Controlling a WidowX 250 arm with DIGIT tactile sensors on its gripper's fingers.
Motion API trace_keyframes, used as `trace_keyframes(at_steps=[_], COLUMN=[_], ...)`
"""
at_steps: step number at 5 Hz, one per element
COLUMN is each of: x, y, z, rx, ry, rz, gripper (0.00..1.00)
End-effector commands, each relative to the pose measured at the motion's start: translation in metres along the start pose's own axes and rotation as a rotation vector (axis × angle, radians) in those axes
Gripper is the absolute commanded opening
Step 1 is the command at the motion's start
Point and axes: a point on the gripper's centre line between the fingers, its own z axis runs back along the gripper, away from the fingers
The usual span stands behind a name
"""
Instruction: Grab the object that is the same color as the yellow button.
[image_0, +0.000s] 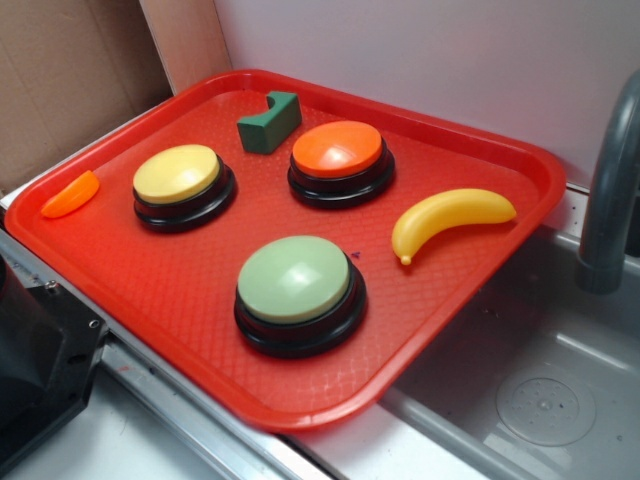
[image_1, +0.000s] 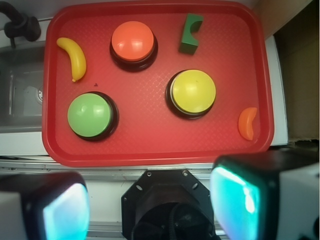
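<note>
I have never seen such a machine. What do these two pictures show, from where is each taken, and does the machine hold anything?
Both pictures show one red plastic tray beside a grey sink. The exterior picture looks from the side. The wrist picture looks down from a camera on the robot arm; the two blurred pads at its bottom belong to the tool, standing apart and holding nothing. On the tray lie three round push buttons, yellow-topped, orange-topped and green-topped, a yellow plastic toy banana, a green notched block and a small orange wedge.

glossy plastic banana (image_0: 452, 221); textured red plastic tray (image_0: 150, 290); smooth-domed yellow button (image_0: 177, 173)
</note>
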Motion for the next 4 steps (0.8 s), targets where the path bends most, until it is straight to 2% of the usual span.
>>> trace_keyframes(at_steps=[1, 2, 4], x=[0.0, 0.035, 0.081], y=[0.0, -0.03, -0.088], z=[0.0, -0.009, -0.043], rx=[0.0, 0.008, -0.023], ry=[0.0, -0.029, -0.05], rz=[0.0, -0.138, -0.258], gripper=[1.0, 1.0, 1.0])
